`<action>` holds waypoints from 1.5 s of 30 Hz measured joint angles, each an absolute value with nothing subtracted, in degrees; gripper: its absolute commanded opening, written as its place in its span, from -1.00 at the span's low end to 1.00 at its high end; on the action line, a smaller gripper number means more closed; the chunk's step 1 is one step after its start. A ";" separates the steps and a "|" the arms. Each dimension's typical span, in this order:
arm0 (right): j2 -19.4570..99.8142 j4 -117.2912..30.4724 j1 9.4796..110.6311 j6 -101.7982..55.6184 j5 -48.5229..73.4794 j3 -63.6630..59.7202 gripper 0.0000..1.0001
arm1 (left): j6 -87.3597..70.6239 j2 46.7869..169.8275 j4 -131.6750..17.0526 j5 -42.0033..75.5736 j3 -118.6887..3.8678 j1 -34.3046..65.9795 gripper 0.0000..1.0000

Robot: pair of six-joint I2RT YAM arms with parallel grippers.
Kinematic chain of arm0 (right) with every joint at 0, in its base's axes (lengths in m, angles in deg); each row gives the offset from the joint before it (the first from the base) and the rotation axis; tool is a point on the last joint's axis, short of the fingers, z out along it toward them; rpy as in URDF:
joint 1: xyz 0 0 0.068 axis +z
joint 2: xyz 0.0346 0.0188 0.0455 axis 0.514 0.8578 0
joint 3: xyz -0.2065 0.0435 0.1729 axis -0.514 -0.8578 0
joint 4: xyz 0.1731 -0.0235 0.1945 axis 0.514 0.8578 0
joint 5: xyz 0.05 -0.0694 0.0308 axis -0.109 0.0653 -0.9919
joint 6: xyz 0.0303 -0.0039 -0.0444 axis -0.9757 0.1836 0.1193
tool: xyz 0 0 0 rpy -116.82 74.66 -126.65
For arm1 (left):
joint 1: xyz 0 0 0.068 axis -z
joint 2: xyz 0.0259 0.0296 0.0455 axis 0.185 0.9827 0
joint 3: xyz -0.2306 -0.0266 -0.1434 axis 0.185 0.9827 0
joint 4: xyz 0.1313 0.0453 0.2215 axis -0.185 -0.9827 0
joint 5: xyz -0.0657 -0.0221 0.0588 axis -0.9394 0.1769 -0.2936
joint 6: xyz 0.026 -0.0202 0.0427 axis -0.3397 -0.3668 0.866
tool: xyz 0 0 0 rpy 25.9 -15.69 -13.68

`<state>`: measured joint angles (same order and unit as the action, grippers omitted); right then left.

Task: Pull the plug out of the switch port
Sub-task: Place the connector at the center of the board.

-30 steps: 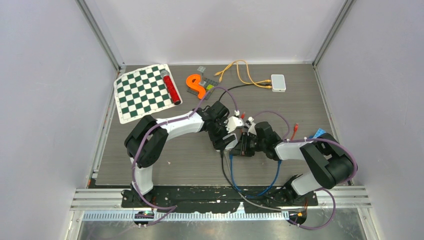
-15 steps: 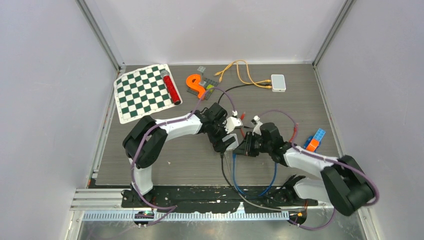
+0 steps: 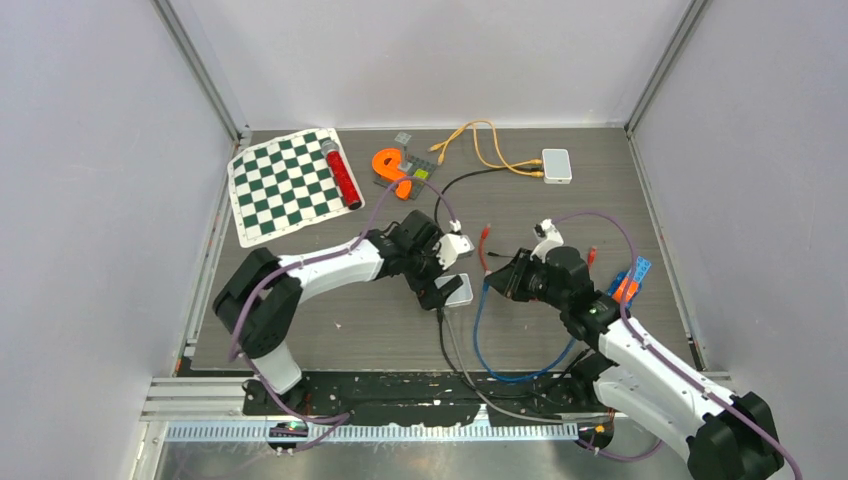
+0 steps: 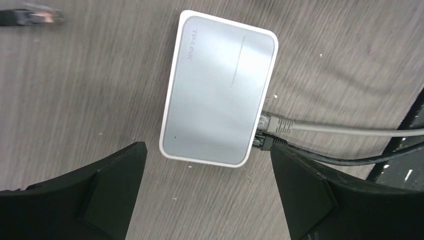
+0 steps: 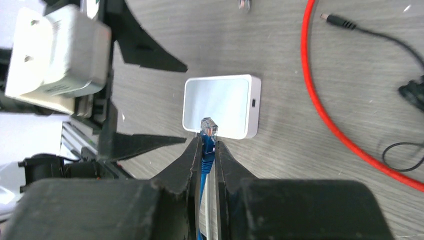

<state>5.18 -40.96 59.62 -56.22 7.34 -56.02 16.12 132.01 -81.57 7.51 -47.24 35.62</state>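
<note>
Right gripper (image 5: 208,141): fingers pressed together on the blue cable (image 3: 478,335), just behind its clear plug (image 5: 209,124). The plug tip sticks out past the fingertips, long axis in line with the fingers.

Plug position: out of the port, as far as I can judge. In the right wrist view it overlaps the near edge of the white TP-Link switch (image 5: 222,102), which lies flat on the grey table (image 4: 75,75). The top view shows the right gripper off to the side of the switch, with the blue cable hanging free from it in a loop back towards the arm bases. How high the plug sits above the table I cannot tell.

Left gripper (image 4: 207,150): jaws spread wide, one finger (image 4: 110,190) on each side of the switch, touching nothing. It hovers directly over the switch.

Port face: the long edge at the right of the left wrist view. A grey cable (image 4: 340,131) and a black cable (image 4: 345,160) sit plugged in there side by side, near the lower corner.

Key relation: the plug lies with the right arm, already clear of the switch; the left arm is the one nearer the switch body. The pull itself looks done. A red cable (image 5: 320,110) runs across the table beyond the switch, well apart from the plug.
</note>
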 measured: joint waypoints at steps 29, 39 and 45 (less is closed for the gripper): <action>42.19 -28.10 46.04 -42.43 16.74 -20.29 -0.90 | 1.30 102.61 -65.28 18.85 -26.04 31.69 0.98; 53.60 -27.21 44.67 -42.30 11.30 -12.07 -0.29 | 0.10 100.87 -65.15 19.96 -23.50 31.69 0.98; 54.89 -26.99 44.18 -42.27 9.77 -9.20 0.22 | -0.01 101.59 -64.72 19.86 -23.50 31.69 0.98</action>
<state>54.89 -26.99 44.18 -42.27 9.77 -9.20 -0.01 101.59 -64.72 19.86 -23.50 31.69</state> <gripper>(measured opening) 0.510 0.991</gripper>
